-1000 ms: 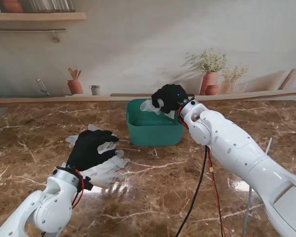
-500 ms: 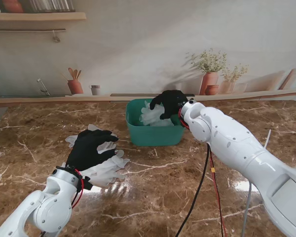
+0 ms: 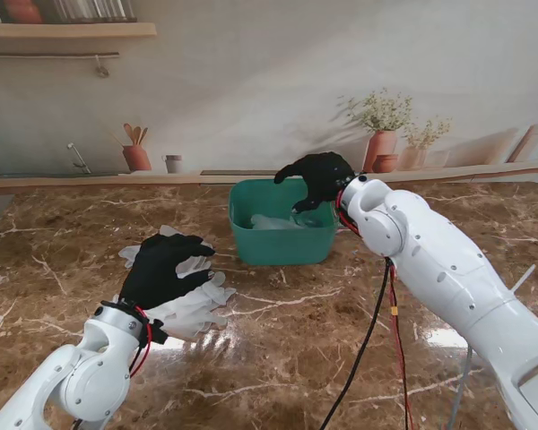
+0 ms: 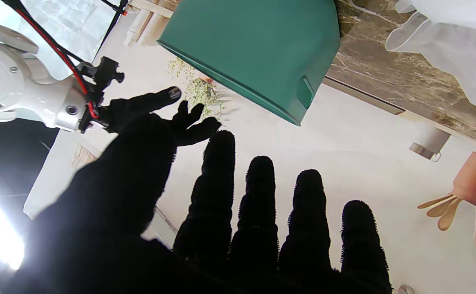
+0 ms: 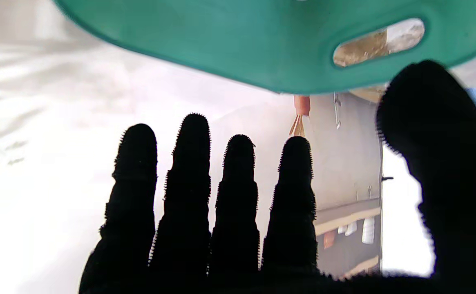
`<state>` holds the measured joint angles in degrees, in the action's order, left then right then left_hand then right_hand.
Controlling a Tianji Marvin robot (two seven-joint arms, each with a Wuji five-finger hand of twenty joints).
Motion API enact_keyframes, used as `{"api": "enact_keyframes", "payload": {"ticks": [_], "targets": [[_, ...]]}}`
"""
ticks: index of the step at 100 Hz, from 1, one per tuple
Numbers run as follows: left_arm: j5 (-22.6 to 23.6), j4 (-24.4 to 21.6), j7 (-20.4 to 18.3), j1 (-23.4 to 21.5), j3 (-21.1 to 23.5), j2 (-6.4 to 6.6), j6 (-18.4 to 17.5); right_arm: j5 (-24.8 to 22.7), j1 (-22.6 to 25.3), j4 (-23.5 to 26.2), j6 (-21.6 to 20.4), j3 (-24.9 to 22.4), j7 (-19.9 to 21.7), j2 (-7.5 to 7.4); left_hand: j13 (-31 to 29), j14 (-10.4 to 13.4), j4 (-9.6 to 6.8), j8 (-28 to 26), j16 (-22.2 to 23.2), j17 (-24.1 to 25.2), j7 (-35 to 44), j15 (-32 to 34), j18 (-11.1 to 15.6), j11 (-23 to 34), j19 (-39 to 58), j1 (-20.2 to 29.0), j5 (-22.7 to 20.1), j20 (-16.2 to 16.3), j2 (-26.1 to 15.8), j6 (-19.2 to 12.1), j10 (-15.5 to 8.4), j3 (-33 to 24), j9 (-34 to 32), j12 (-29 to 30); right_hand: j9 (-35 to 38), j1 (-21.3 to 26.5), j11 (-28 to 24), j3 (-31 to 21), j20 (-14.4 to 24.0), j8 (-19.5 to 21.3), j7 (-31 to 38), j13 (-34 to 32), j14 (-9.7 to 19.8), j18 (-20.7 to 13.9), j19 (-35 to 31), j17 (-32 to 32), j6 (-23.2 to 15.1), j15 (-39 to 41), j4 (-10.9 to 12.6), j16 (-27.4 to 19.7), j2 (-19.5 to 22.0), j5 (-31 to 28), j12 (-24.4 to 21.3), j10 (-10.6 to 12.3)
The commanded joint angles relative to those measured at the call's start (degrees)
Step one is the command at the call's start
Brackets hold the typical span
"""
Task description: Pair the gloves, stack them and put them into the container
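Observation:
The green container (image 3: 278,240) stands at the table's far middle and holds a pale glove (image 3: 271,221) on its floor. My right hand (image 3: 317,178), in a black glove, hovers over the container's right rim with fingers spread and nothing in it. In the right wrist view the container (image 5: 238,45) spans the top of the frame above my empty fingers (image 5: 193,163). My left hand (image 3: 164,265) hovers partly open over a stack of white gloves (image 3: 193,303) at the near left. The left wrist view shows its spread fingers (image 4: 258,196), the container (image 4: 262,49) and a white glove (image 4: 450,45).
A marble table (image 3: 278,358) runs under everything. Red and black cables (image 3: 381,313) hang from my right arm over the table's near middle. A wooden ledge (image 3: 117,182) and a painted backdrop with vases close the far side.
My right hand let go of the pale glove, which dropped into the container. The hand then opened and stayed over the right rim. My left hand stayed above the stack.

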<state>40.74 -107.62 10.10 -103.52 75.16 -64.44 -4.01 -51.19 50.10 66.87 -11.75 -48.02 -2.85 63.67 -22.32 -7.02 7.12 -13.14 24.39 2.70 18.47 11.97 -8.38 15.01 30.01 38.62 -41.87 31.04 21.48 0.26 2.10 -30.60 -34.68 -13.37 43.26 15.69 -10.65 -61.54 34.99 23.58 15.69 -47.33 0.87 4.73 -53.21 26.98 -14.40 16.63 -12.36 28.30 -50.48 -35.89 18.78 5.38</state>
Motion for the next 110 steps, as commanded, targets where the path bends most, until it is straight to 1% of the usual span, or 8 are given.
{"api": "enact_keyframes", "payload": {"ticks": [1, 34, 44, 49, 57, 88, 99, 110], "targets": [[0.13, 0.06, -0.27, 0.20, 0.11, 0.12, -0.38, -0.60, 4.38, 4.39, 0.56, -3.37, 1.47, -1.52, -0.79, 2.77, -1.24, 0.20, -0.64, 0.92, -0.32, -1.54, 0.46, -1.20, -1.28, 0.78, 0.55, 1.11, -2.38, -0.79, -1.00, 1.01, -0.12, 0.58, -0.85, -2.65, 0.17, 1.41, -0.75, -0.57, -0.17, 2.62, 0.82, -0.46, 3.19, -1.94, 1.32, -2.47, 2.63, -2.21, 2.02, 0.72, -1.11, 0.27], [-1.14, 1.95, -1.81, 2.63, -1.33, 0.28, -0.80, -3.85, 26.86, 23.46, -4.16, -22.07, 1.73, -2.85, -0.58, 2.53, -1.27, 0.32, -0.40, 0.60, -0.60, -1.17, -0.17, -0.94, 1.75, 0.70, 0.86, 2.09, -2.60, -0.50, -0.98, 1.35, 0.40, 0.40, -1.98, -3.19, 3.42, 8.36, -10.03, -0.52, -1.84, 8.74, 3.14, -6.50, 15.78, -5.61, 4.24, -9.67, 4.24, -13.48, 8.46, 1.24, -4.89, -0.14], [-1.41, 2.56, -2.38, 3.35, -1.69, 0.36, -1.09, -3.62, 33.56, 29.32, -4.87, -26.71, 7.09, -3.48, -0.52, 2.53, -1.25, 0.33, -0.36, 0.63, -0.63, -1.09, -0.26, -0.96, 2.40, 0.50, 0.97, 2.06, -2.62, -0.53, -0.92, 1.49, 0.64, 0.39, -3.53, -1.85, 4.46, 14.85, -14.54, -0.97, -3.09, 10.58, 3.39, -7.78, 17.85, -6.47, 5.90, -10.31, 5.53, -15.58, 13.21, 2.41, -6.38, -0.71], [-1.60, 2.86, -2.55, 3.68, -1.88, 0.37, -1.09, -3.69, 36.51, 31.38, -5.05, -28.47, 8.97, -3.75, -0.46, 2.46, -1.28, 0.35, -0.35, 0.57, -0.69, -1.08, -0.24, -0.96, 2.72, 0.55, 1.12, 2.06, -2.54, -0.43, -0.82, 1.48, 0.77, 0.39, -4.25, -1.78, 4.74, 23.39, -15.56, -1.02, -3.48, 10.95, 3.27, -7.76, 17.47, -6.68, 6.22, -10.30, 8.16, -15.97, 18.56, 2.93, -6.93, -1.05], [-2.15, 3.43, -2.53, 4.19, -2.31, 0.31, -1.04, -3.53, 40.96, 34.22, -4.87, -30.74, 11.55, -4.02, -0.26, 2.49, -1.28, 0.37, -0.33, 0.64, -0.75, -1.05, 0.06, -0.92, 3.25, 0.48, 1.24, 1.98, -2.59, -0.38, -0.90, 1.50, 0.93, 0.36, -5.22, -6.03, 5.14, 18.53, -16.28, -1.24, -4.31, 11.57, 2.91, -7.60, 17.31, -7.15, 7.15, -10.41, 9.70, -16.18, 15.21, 4.19, -7.39, -1.53], [-3.28, 5.97, -4.21, 6.12, -3.54, 0.54, -1.52, -2.84, 49.30, 34.24, -4.42, -32.07, 9.18, -3.79, -0.33, 2.30, -1.32, 0.41, -0.23, 0.46, -0.82, -0.75, 0.95, -0.77, 5.04, 0.65, 1.29, 1.57, -2.29, -0.27, -0.91, 1.02, 1.12, 0.29, -5.68, -6.04, 4.99, 17.45, -16.28, -1.05, -4.24, 11.73, 2.27, -6.76, 17.16, -7.75, 6.84, -10.03, 9.68, -15.95, 14.95, 4.23, -7.45, -1.62], [-2.59, 6.59, -8.85, 7.47, -2.36, 1.44, -2.27, -2.70, 50.01, 34.33, -4.17, -32.38, 9.06, -3.75, -0.32, 2.41, -1.36, 0.41, -0.22, 0.47, -0.85, -0.69, 1.09, -0.74, 5.73, 0.87, 1.44, 1.45, -1.33, -0.48, -1.02, 0.34, 1.22, 0.26, -5.86, -5.52, 4.91, 17.53, -16.11, -0.82, -3.94, 11.73, 2.31, -6.53, 17.02, -8.05, 6.63, -9.82, 9.54, -15.69, 14.88, 3.93, -7.36, -1.57], [-1.19, 7.35, -15.56, 9.48, -0.07, 2.81, -4.79, -2.55, 49.95, 34.24, -4.00, -32.30, 9.02, -3.73, -0.34, 2.90, -1.11, -0.50, -0.40, 0.73, 1.01, -0.83, 0.65, -0.77, 6.38, 0.56, 0.56, 0.77, 1.24, -4.12, -1.53, -2.63, 1.35, 0.27, -5.65, -5.13, 4.68, 17.69, -15.94, -0.54, -3.52, 11.64, 2.18, -6.29, 16.92, -8.23, 6.40, -9.61, 9.43, -15.40, 14.86, 3.40, -7.19, -1.68]]}}
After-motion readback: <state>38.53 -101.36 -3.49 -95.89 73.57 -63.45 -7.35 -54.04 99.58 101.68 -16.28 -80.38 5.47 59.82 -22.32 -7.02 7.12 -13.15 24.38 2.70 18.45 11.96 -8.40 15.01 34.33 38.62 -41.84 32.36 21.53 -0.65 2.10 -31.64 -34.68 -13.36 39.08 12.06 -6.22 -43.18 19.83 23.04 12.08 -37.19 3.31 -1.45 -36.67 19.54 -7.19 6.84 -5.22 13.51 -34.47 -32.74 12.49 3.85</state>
